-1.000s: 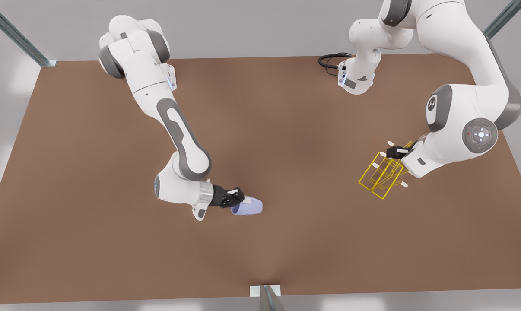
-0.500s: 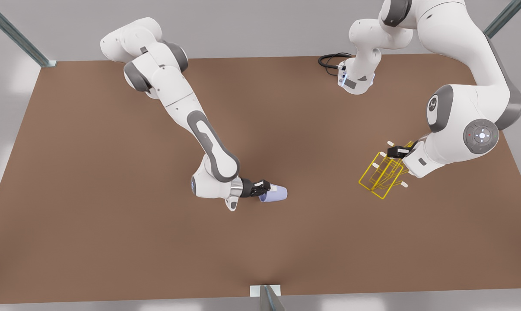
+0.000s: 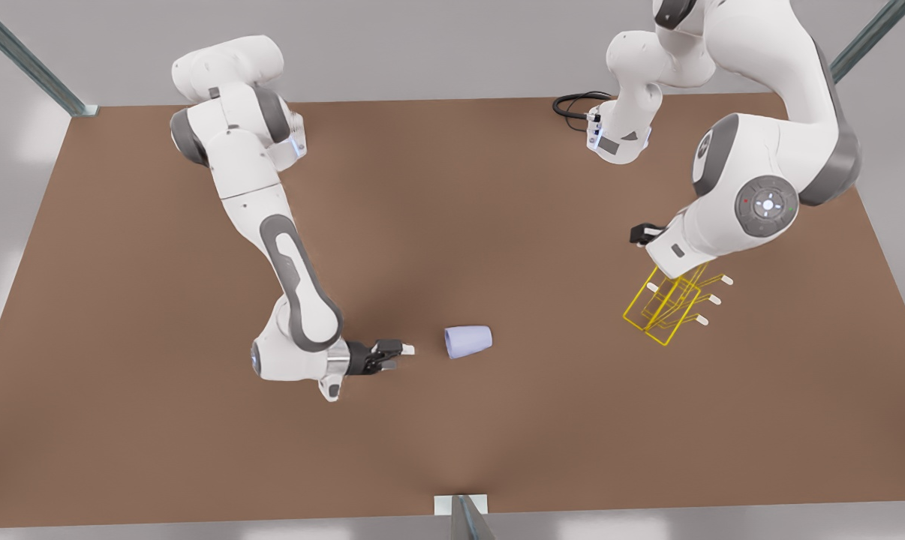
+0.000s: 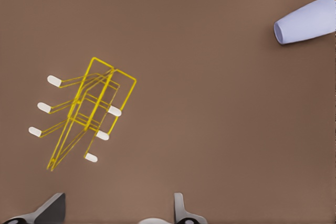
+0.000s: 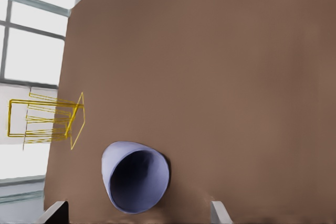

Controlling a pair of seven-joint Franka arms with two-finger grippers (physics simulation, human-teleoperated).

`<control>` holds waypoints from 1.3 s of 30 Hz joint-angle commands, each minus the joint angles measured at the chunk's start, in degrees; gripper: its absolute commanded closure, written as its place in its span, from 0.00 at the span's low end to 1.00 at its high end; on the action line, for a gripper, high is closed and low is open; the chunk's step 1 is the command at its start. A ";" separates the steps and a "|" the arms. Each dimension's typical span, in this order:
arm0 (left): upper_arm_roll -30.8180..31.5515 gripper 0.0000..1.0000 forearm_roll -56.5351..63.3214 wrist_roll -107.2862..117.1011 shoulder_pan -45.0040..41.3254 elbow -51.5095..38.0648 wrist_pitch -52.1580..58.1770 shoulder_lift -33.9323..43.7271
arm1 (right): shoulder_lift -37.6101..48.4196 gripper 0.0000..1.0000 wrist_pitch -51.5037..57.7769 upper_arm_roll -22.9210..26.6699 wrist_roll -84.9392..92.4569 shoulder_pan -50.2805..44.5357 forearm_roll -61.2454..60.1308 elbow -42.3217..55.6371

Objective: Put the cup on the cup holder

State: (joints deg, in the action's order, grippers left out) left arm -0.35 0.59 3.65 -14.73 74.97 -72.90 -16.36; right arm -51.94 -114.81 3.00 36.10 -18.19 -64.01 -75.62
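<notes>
A moment ago my right end effector (image 3: 400, 357) had the cup (image 3: 469, 341) clamped and was carrying it across the bench (image 3: 497, 187). Now it has let go and backed off. Its fingers stand spread with nothing between them, and the cup lies on its side just ahead of the fingertips, clear of them. In the right wrist view the cup's open mouth faces back toward this end effector. I take this as a set-down or a hand-over, not a placement, since the cup is no nearer to hanging on anything.

My left end effector (image 4: 115, 212) has changed too. It was down against the upper prongs of the cup holder (image 3: 666, 307) and has now lifted away from them. Its fingers are open and empty, with the yellow wire rack just beyond them and the cup well off to one side. The holder itself has not shifted.

So the cup is free on the bench, roughly between the two arms and well apart from the holder, and the task is still undone.

In the front view the left arm's wrist covers the holder's upper corner. Both wrist views cut off all but the fingertips. I cannot tell whether the cup is resting still or rolling.
</notes>
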 commanded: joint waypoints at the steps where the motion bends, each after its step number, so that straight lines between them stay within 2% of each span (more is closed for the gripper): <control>1: 0.18 0.00 -1.72 16.52 -0.13 0.35 -1.80 -0.34 | 1.22 0.00 18.73 0.07 2.14 5.34 18.19 0.30; 2: 3.41 0.00 -4.90 39.86 -0.04 -2.19 -1.98 -4.28 | 3.07 0.00 23.91 0.25 1.96 8.25 26.10 0.65; 3: 8.60 0.00 -4.99 65.98 -0.30 -3.17 -8.89 -8.60 | 4.83 0.00 31.90 6.73 1.53 8.61 29.64 2.84; 4: 7.74 0.00 -4.02 77.54 -5.74 -3.17 -14.54 -10.71 | 6.84 0.00 35.35 10.44 1.35 8.26 34.55 3.99; 5: 7.65 0.00 -3.58 85.81 -9.70 -3.25 -15.78 -12.90 | 11.50 0.00 35.71 10.80 0.12 8.26 45.53 3.99; 6: 7.73 0.00 -1.91 95.30 -14.01 -3.43 -21.48 -15.37 | 15.90 0.00 36.06 10.71 -8.31 8.17 52.57 3.90; 8: 7.74 0.00 -1.82 113.76 -15.60 -3.43 -32.21 -17.48 | 24.68 0.00 35.36 8.34 -27.74 6.94 60.05 3.47; 9: 7.82 0.00 -1.82 119.04 -15.77 -3.34 -32.65 -17.92 | 28.64 0.00 36.32 7.72 -28.36 6.15 64.44 3.38; 10: 7.74 0.00 -1.64 124.65 -17.18 -3.43 -34.49 -20.55 | 31.63 0.00 38.86 7.46 -28.36 6.76 64.19 3.38; 13: 6.68 0.00 -1.38 146.02 -16.39 -0.27 -48.19 -21.44 | 37.78 0.00 39.40 7.37 -28.62 9.05 61.81 0.75; 15: 6.68 0.00 -1.12 146.29 -16.39 5.00 -60.77 -21.44 | 41.22 0.00 39.13 3.24 -30.29 11.68 64.10 -1.89; 17: 6.50 0.00 -1.20 146.29 -15.60 5.19 -62.80 -23.19 | 44.12 0.00 38.78 1.22 -31.35 13.27 64.36 -5.94; 19: 6.59 0.00 -1.64 147.25 -13.23 2.37 -62.71 -26.80 | 44.91 0.00 38.34 1.13 -32.14 13.09 64.62 -7.96; 22: 6.50 0.00 -8.66 153.50 -12.17 2.55 -61.57 -26.97 | 44.21 0.00 38.69 1.30 -33.19 11.24 64.80 -5.85; 26: 6.68 0.00 -9.38 161.14 -13.31 2.99 -62.19 -28.64 | 42.45 0.00 38.61 1.30 -33.46 11.07 64.88 -5.76; 31: 6.86 0.00 -8.06 157.89 -16.12 2.99 -62.19 -29.61 | 42.01 0.00 38.87 1.22 -36.36 10.45 65.85 -5.59; 39: 6.86 0.00 -8.23 147.26 -15.77 2.99 -64.73 -32.77 | 41.92 0.00 38.52 1.48 -36.62 10.19 65.94 -5.41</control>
State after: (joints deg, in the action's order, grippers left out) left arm 6.50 -7.55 134.09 -30.51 77.97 -135.40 -48.75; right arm -10.08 -76.33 4.46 6.95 -8.04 1.84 -81.06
